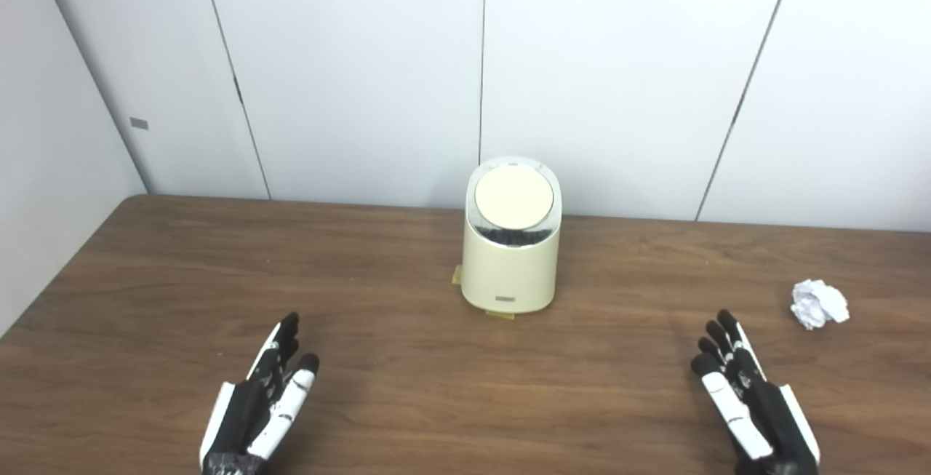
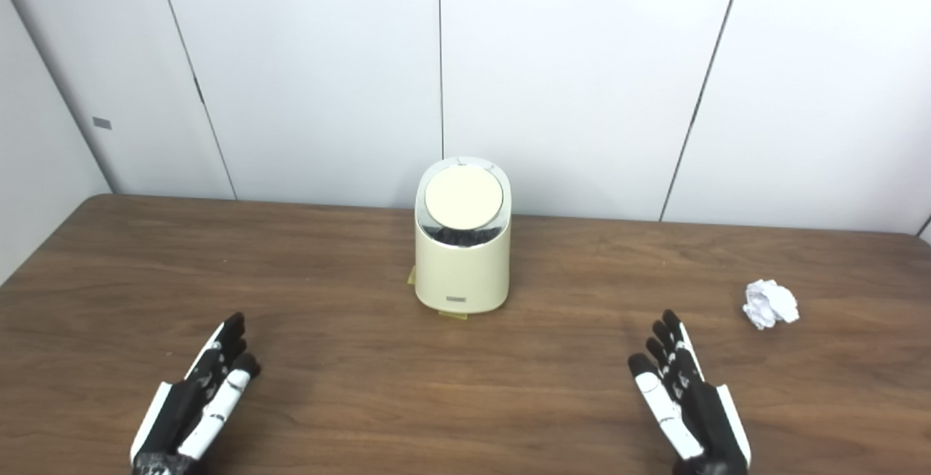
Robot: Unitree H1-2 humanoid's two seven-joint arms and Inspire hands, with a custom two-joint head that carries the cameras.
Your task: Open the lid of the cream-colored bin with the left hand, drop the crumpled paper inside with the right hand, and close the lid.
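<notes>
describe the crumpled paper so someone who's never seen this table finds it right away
Start at the brown wooden table and find the cream-colored bin standing near its far edge. Look well to the bin's right, just beyond the right hand: the crumpled paper is the only small white wrinkled ball lying on the wood.

Smooth cream plastic bin [image 1: 510,264] with matt lid [image 1: 513,197], rough crumpled paper [image 1: 819,303], wood-grain table [image 1: 407,358].
</notes>
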